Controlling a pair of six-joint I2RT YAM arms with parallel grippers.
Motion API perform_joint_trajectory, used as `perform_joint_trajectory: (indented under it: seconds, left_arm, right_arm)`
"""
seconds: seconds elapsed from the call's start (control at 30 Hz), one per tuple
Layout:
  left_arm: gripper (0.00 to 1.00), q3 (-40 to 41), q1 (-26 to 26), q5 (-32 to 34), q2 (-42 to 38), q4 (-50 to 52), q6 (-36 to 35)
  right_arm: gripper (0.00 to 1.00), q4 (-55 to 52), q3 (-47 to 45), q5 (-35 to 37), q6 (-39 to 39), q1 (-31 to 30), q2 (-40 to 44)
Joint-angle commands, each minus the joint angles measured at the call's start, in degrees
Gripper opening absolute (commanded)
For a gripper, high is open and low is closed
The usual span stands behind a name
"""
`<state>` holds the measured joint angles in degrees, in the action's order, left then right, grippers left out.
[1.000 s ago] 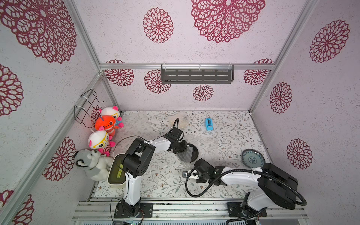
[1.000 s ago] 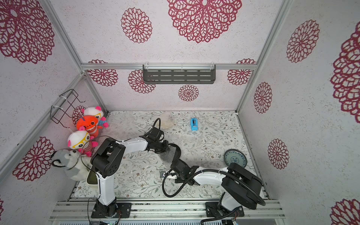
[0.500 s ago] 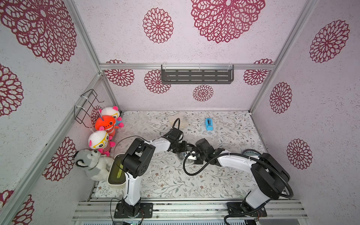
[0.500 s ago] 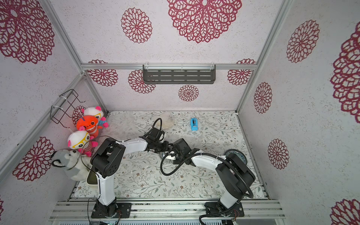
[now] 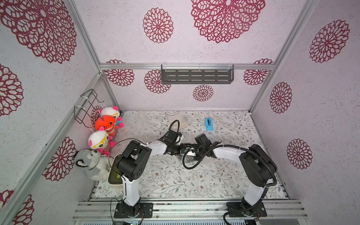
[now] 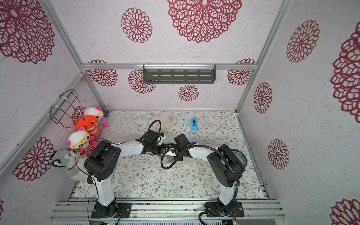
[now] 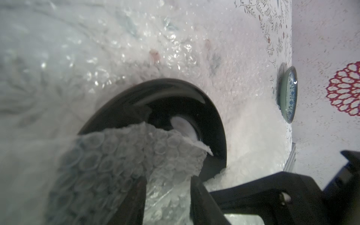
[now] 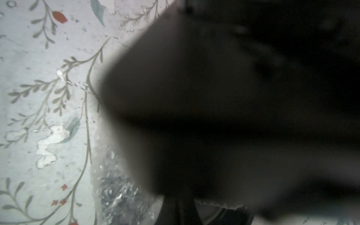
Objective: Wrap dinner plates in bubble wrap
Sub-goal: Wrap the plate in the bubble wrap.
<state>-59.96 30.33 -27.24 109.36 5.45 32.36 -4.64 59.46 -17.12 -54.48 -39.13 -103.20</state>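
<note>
Jaws of the left gripper (image 7: 168, 180) stand apart, a flap of bubble wrap (image 7: 126, 155) lying between its fingers (image 7: 200, 196) and folded over part of the glossy black plate (image 7: 175, 101). The plate rests on a wider spread of the same wrap at the middle of the table (image 5: 175, 185). The right gripper (image 5: 194, 151), jaws pressed together, meets the left one tip to tip above it. Whether it pinches anything cannot be told, because a dark blur fills the right wrist view. The blue-grey plate (image 6: 241, 155) sits well apart by the right wall, partly behind the right arm. A blue tape dispenser (image 5: 208, 124) lies slightly right of centre. Plush toys (image 5: 101, 140) line the left wall, and a cream container (image 5: 115, 173) sits near left.
</note>
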Motion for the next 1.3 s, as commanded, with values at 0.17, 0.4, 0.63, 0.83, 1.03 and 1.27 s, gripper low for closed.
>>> perform_joint_trajectory:
  seconds: [0.17,0.4,0.63,0.83,1.03,1.27]
  left_arm:
    - [0.54,2.8,-1.5,-7.7,-4.7,-1.7,-4.5]
    - [0.56,1.6,-3.1,-11.0,-2.6,-3.2,-4.8]
    - [0.54,0.1,-1.7,-11.4,-1.5,-2.6,-9.2]
    - [0.50,-2.0,-1.3,-10.9,1.6,3.4,-14.6]
    - [0.46,-3.7,-0.4,-10.1,2.6,8.2,-18.5]
    - [0.11,-3.9,0.5,-9.0,5.7,9.4,-18.8]
  right_arm:
    - [0.00,-2.7,-0.4,1.2,0.3,1.1,-1.1]
    - [0.00,-2.0,-1.4,-0.8,1.3,2.4,0.2]
    - [0.00,-2.5,0.3,-3.4,2.9,3.2,-1.0]
    - [0.00,-2.4,1.7,-4.7,4.3,3.4,-1.7]
    - [0.00,-1.5,2.2,-5.6,5.8,3.6,-1.8]
    - [0.00,2.8,1.2,-6.5,11.9,4.6,1.2]
